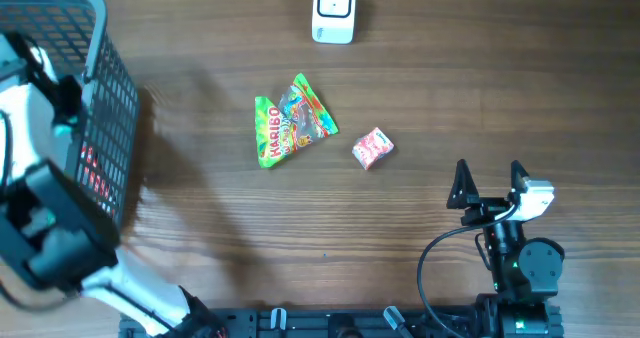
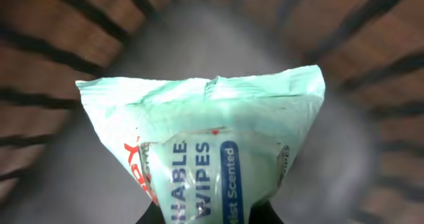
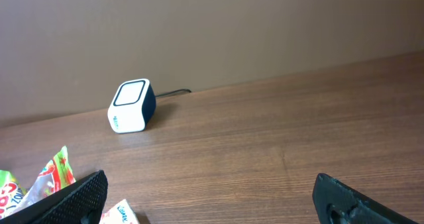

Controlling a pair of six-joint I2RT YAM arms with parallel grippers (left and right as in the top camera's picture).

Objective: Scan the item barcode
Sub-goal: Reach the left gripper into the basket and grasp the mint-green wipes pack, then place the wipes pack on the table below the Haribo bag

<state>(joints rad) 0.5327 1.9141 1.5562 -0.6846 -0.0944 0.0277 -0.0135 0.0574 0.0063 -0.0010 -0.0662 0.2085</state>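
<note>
In the left wrist view my left gripper [image 2: 211, 217] is shut on the lower end of a mint-green pack of wipes [image 2: 212, 131], with dark basket bars blurred behind it. From overhead both arms show, the left reaching into the grey wire basket [image 1: 112, 88] at the far left. The white barcode scanner [image 1: 334, 10] stands at the back middle of the table and also shows in the right wrist view as a scanner [image 3: 131, 106]. My right gripper [image 1: 490, 183] rests open near the front right, nothing between its fingers.
A green Haribo bag [image 1: 290, 128] lies mid-table with a small pink packet [image 1: 373, 147] to its right. Both peek into the right wrist view at lower left, the bag [image 3: 40, 177] and the packet [image 3: 120, 214]. A cable trails behind the scanner.
</note>
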